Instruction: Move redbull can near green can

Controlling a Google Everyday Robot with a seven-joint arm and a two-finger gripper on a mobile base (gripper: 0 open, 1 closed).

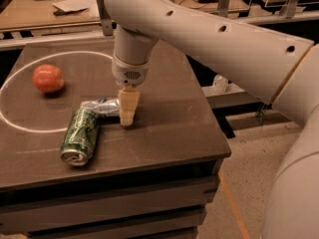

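Our gripper (pixel 128 111) hangs low over the table (pixel 174 113), fingers pointing down, and is open at the right end of the redbull can (pixel 99 106). That can lies on its side, with its long axis running left from the gripper, roughly level across the view. Its far end touches, or all but touches, the upper end of the green can (pixel 79 136), which also lies flat, slanting toward the near edge. We judge them near enough, so the next move is to lift straight up.
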